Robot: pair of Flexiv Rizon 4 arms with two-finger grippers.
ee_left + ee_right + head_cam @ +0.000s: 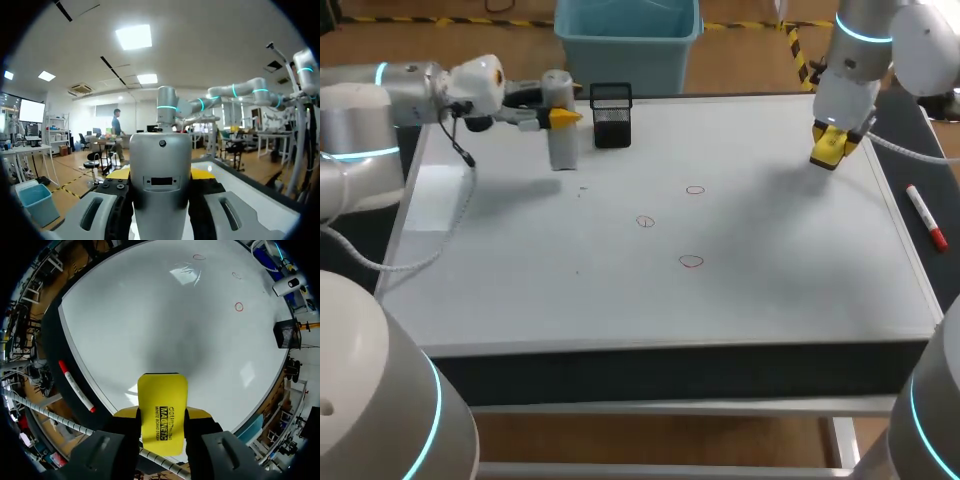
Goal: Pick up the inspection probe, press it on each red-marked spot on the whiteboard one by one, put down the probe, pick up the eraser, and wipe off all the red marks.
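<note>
Left claw clamped the probe; right claw gripped the eraser. Advisable: carry probe left, away from red marks, and put it down.

The inspection probe, a grey cylinder, stands upright at upper left, clamped in the left tool; the yellow eraser hangs in the right tool at upper right; three small red circles dot the middle of the whiteboard.
</note>
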